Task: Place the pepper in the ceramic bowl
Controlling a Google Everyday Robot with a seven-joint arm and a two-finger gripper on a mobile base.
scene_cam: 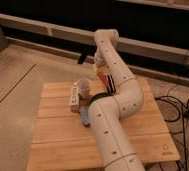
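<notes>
The tabletop (53,140) is made of pale wood planks and looks smooth and flat. Near its left side lies a long whitish block (74,97) with dark marks on it. Just beside it stands a small pale cup (83,86), round and open at the top. In front of them lies a small blue thing (84,116); I cannot tell what it is.

Next comes the ceramic bowl (99,96). Only a dark, shiny, curved bit of its rim shows, because the fat white arm (118,125) hides the rest.

The end effector (104,77) hangs just above that rim, pointing down. It is clenched, and it seems to be grasping the pepper (107,81), a small orange-red thing up in the air over the bowl.

I think the carrying step is almost done. The next move calls for lowering the pepper a little, right over the middle of the bowl, and then letting go gently. The bowl looks hard and slippery, so a drop from up high could make the pepper bounce out.
</notes>
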